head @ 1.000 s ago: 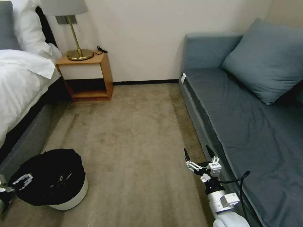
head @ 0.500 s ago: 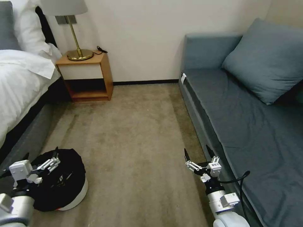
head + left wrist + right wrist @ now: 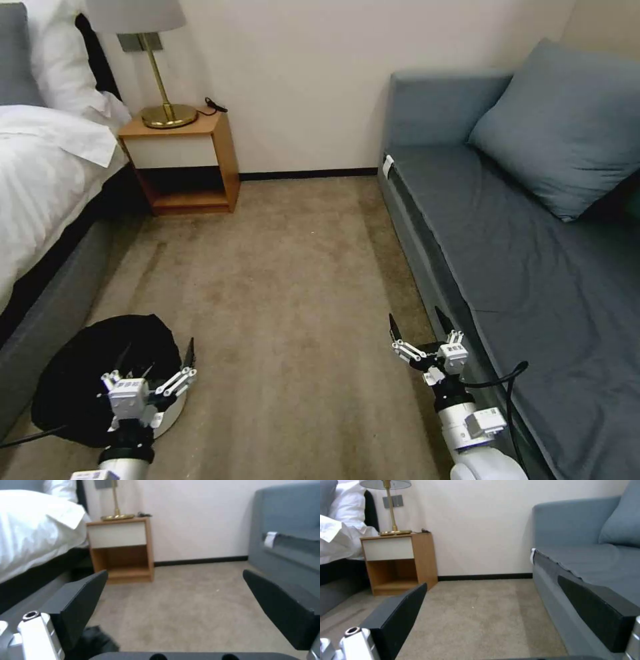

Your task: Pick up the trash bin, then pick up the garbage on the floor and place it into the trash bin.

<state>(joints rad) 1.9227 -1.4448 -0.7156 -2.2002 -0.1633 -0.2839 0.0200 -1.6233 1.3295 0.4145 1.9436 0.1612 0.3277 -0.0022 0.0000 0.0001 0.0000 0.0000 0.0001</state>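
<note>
One trash bin (image 3: 80,380) on floor (image 3: 287,280) beside bed (image 3: 40,187), black liner draped over rim. Left gripper (image 3: 158,360) in front of bin's near right edge, fingers spread wide, holding nothing. Right gripper (image 3: 419,332) near sofa (image 3: 533,267) edge, fingers also spread, empty. One nightstand (image 3: 183,157) against wall, one lamp (image 3: 157,80) on top. One cushion (image 3: 567,127) on sofa.
</note>
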